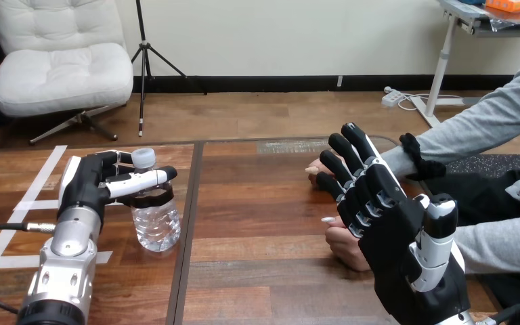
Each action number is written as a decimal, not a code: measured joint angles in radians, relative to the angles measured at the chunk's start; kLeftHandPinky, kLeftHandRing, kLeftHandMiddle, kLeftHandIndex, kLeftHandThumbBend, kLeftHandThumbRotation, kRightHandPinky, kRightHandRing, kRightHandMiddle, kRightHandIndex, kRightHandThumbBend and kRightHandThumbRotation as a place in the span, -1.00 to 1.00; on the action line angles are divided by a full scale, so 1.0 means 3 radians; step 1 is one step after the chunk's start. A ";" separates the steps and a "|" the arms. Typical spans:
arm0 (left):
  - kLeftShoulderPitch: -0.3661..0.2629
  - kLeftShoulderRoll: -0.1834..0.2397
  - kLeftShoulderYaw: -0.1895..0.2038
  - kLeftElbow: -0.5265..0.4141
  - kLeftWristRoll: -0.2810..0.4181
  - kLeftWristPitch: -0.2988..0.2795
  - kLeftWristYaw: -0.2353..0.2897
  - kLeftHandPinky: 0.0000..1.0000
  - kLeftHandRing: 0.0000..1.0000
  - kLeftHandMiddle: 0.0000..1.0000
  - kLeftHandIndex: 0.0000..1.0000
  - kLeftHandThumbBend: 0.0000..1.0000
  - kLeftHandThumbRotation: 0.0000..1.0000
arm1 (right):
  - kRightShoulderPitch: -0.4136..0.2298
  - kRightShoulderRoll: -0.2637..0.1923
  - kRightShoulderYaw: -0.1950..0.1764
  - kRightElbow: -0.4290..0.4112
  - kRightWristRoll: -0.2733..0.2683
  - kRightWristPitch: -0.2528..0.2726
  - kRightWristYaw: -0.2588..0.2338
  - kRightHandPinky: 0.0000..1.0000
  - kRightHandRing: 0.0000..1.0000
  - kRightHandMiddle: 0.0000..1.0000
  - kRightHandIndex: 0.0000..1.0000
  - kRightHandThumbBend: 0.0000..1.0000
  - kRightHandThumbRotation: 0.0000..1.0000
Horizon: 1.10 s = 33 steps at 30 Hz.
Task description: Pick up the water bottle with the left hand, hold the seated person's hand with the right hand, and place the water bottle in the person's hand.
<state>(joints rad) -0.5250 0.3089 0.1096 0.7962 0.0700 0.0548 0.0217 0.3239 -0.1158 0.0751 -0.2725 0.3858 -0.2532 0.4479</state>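
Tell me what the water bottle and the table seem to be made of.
The water bottle is likely thin clear plastic with a glossy finish: the table shows through its ridged wall. Its cap looks like opaque white plastic. The table appears to be wood planks with a smooth, slightly shiny finish. Brown grain and board seams show, though a veneer cannot be ruled out.

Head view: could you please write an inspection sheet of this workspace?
Surface: wooden table, white tape strips at its left.
Job's things: water bottle upright at the left; person's hands resting at the right.
Clutter: nothing seen.
Hands: left hand curled round the bottle's upper part; right hand open, over the person's hands, no grasp visible.
Cables: nothing seen near the bottle.
Surroundings: person seated at the table's right side.
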 measured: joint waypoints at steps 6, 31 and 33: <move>0.0007 0.0001 -0.0015 0.0000 0.0046 -0.0045 0.0025 -0.36 -0.24 -0.13 -0.14 0.51 -1.00 | 0.0000 0.0000 0.0000 0.0000 0.0000 0.0000 0.0000 0.99 1.00 1.00 0.99 0.98 1.00; 0.0076 0.0000 -0.0054 -0.0007 0.0156 -0.0246 0.0192 -0.25 -0.17 -0.12 -0.14 0.57 -1.00 | 0.0000 0.0000 -0.0001 0.0000 -0.0001 0.0000 0.0000 0.97 1.00 1.00 0.99 0.99 1.00; 0.0084 0.0000 -0.0054 -0.0007 0.0163 -0.0275 0.0207 -0.24 -0.16 -0.11 -0.14 0.57 -1.00 | 0.0000 0.0000 0.0000 0.0000 -0.0001 0.0000 0.0000 0.97 1.00 1.00 0.99 0.99 1.00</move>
<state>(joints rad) -0.4997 0.3088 0.0934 0.7941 0.1191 -0.0278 0.0838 0.3240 -0.1159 0.0749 -0.2724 0.3856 -0.2532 0.4478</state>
